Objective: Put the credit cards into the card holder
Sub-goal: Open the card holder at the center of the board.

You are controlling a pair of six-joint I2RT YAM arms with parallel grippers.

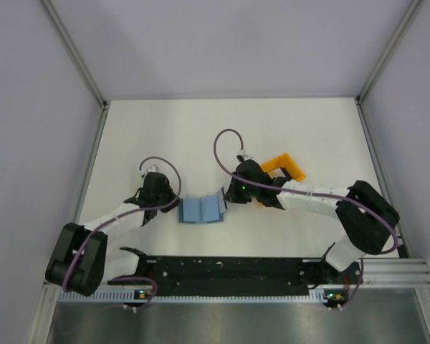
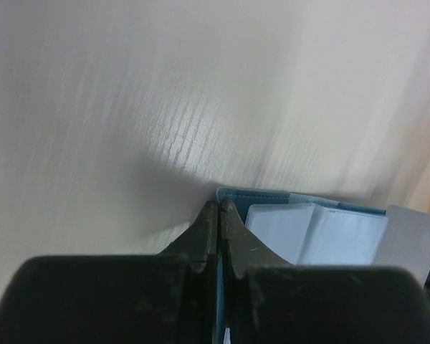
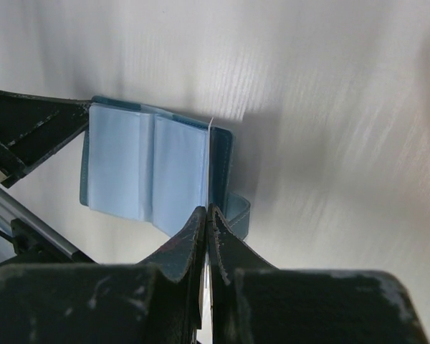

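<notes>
The card holder lies open on the white table, teal-blue with paler blue pockets. My left gripper is shut on its left edge; the left wrist view shows the jaws pinching the teal cover. My right gripper is shut on one credit card, seen edge-on as a thin pale line standing at the wallet's right flap. The same card shows as a pale grey panel in the left wrist view. Another card is in view in the orange rack.
An orange open-frame rack stands just behind the right wrist. The right arm's forearm lies across the table right of the wallet. Grey walls close in the table on the left, right and back. A black rail runs along the near edge.
</notes>
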